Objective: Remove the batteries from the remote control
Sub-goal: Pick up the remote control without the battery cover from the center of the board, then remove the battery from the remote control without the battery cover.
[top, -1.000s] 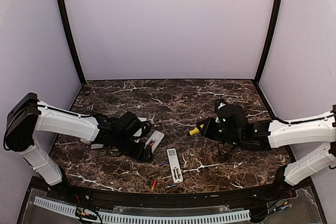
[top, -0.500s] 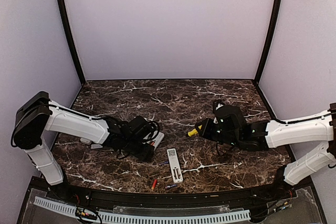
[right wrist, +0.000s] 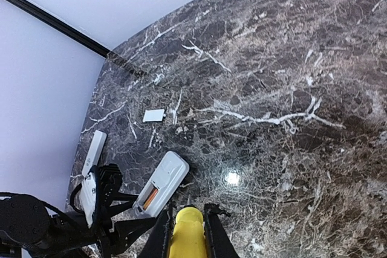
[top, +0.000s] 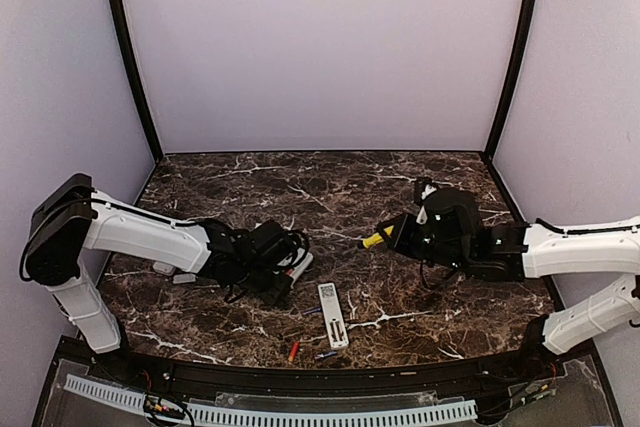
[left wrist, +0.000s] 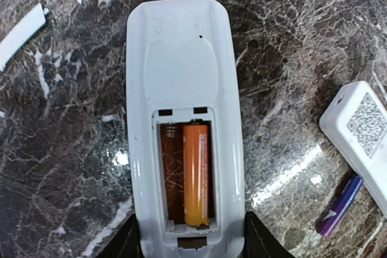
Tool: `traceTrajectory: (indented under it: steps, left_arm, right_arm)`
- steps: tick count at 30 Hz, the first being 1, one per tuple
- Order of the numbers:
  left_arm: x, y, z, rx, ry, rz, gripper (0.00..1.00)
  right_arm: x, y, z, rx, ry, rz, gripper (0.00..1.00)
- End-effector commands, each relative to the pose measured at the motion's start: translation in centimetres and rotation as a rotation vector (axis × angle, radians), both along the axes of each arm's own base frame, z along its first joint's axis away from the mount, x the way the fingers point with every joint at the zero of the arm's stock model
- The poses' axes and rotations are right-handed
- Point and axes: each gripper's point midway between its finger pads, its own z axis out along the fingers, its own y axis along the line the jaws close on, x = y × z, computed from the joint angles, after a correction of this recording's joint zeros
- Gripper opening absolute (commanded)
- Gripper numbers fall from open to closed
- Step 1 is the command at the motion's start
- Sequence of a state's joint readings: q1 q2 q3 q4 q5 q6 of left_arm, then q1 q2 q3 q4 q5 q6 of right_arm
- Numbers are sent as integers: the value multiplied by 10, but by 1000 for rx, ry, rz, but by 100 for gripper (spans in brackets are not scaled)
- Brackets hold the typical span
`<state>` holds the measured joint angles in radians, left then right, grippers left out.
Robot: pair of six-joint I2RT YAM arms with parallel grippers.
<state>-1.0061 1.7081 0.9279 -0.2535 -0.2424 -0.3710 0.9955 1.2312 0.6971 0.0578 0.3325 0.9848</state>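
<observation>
Progress: partial. Remote (left wrist: 184,119) lies back-up, cover off, bay open. One slot is empty; orange battery (left wrist: 196,173) sits in other. Purple battery (left wrist: 338,205) loose beside second remote (left wrist: 363,128). Remaining: extract orange cell. Left gripper (left wrist: 190,245) straddles remote's near end, finger at each edge; clamped or not, cannot tell. Orange battery just ahead of jaws. Right gripper (right wrist: 187,228) pinches yellow screwdriver (top: 372,240), well apart.

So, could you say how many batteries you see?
4: orange battery in the open remote, purple battery beside the second remote, red battery and blue battery at the front of the table. Others may be hidden.
</observation>
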Motion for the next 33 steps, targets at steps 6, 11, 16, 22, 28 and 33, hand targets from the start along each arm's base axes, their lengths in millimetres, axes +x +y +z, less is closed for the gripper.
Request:
traceTrajectory:
  steps: [6,11,16,22,28,33]
  left_arm:
    - [5,-25,121,-149,-68,-350,25]
    - [-7,-33,127,-166,-90,-545,23]
    - [-16,-31,108,-149,-93,-610,22]
    - [-41,-46,97,-143,-70,-697,22]
    - [-77,-68,92,-198,12,-811,22]
    - [-95,-76,95,-237,45,-864,22]
  right_arm:
    - [8,-10,75,93,-136,121,0]
    - [-2,-10,114,116,-238,290,0]
    - [-17,-6,124,61,-256,458,0]
    - [-32,21,117,100,-208,643,0]
    - [-40,34,97,57,-159,767,0]
    - [-60,38,88,24,-87,910,0]
